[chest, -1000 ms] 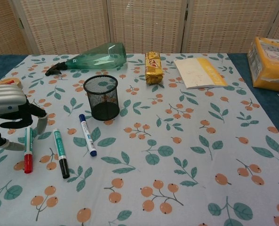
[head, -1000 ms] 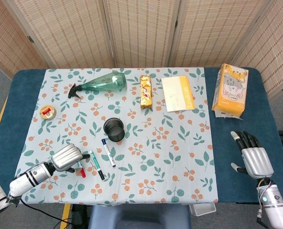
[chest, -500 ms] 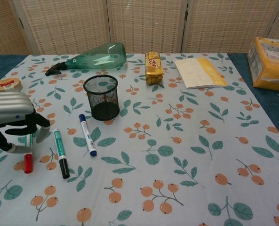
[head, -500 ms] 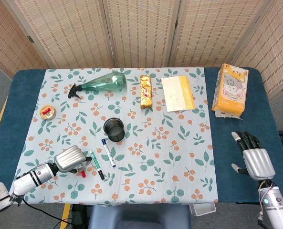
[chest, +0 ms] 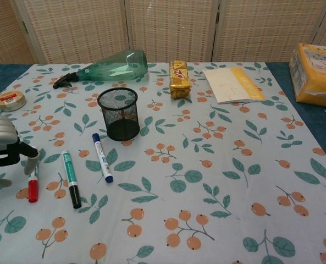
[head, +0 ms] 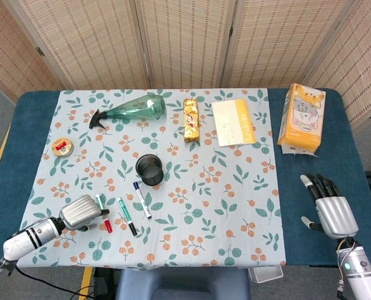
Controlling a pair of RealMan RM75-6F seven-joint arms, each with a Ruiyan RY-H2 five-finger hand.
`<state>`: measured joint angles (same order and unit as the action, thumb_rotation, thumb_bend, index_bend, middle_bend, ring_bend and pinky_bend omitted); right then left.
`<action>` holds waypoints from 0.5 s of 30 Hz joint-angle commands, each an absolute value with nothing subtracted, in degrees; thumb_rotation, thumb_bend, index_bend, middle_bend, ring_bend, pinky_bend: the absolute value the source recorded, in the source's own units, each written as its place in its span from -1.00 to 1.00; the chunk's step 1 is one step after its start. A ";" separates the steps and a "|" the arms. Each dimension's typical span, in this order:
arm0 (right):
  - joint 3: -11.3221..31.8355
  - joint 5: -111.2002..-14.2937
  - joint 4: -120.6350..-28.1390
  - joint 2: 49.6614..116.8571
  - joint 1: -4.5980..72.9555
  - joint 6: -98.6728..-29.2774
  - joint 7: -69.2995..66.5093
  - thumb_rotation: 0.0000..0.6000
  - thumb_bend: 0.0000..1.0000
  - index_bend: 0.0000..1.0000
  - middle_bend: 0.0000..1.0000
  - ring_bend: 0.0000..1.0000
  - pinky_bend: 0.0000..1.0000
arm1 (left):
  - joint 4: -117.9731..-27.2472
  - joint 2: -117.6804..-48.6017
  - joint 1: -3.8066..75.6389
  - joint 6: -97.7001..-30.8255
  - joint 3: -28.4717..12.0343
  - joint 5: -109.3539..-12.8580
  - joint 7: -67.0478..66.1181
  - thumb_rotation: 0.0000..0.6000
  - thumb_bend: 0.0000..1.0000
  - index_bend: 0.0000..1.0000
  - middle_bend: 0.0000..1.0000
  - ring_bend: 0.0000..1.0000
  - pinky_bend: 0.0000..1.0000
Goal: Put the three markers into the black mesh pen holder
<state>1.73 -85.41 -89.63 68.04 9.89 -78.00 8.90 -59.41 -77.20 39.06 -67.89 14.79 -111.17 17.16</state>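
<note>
- The black mesh pen holder (chest: 119,114) stands upright on the leaf-print tablecloth (chest: 217,181), and no marker shows inside it.
- The blue marker (chest: 102,157) lies flat just in front of the holder; the green marker (chest: 70,179) lies beside it to the left, the two apart.
- The red marker (chest: 33,183) lies furthest left, its red cap end toward the table's near edge.
- The left hand (chest: 3,147) sits low at the left edge of the cloth, fingers curled downward. One fingertip comes down right at the upper end of the red marker, though from this angle I cannot tell whether it actually touches or grips it.
- The right hand (head: 331,209) hovers palm-down above the blue table (head: 360,162) at the far right, fingers spread and straight, holding nothing, well apart from the markers.
- Along the far side lie a green spray bottle (chest: 110,67) on its side, a gold packet (chest: 179,78), a notebook (chest: 232,84) and a yellow tissue box (head: 302,117).
- A roll of tape (chest: 9,100) sits near the left edge.
</note>
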 commanded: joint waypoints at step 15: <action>1.62 -86.18 -89.91 67.22 9.31 -79.01 7.73 1.00 -0.69 -0.96 -0.91 -0.89 -0.79 | -51.10 -83.09 39.76 -70.46 15.41 -112.45 19.76 1.00 -0.33 -0.05 0.87 0.94 0.90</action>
<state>1.63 -86.15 -89.89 67.26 9.34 -78.97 7.76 -51.79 -82.54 39.72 -70.14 15.15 -112.22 19.31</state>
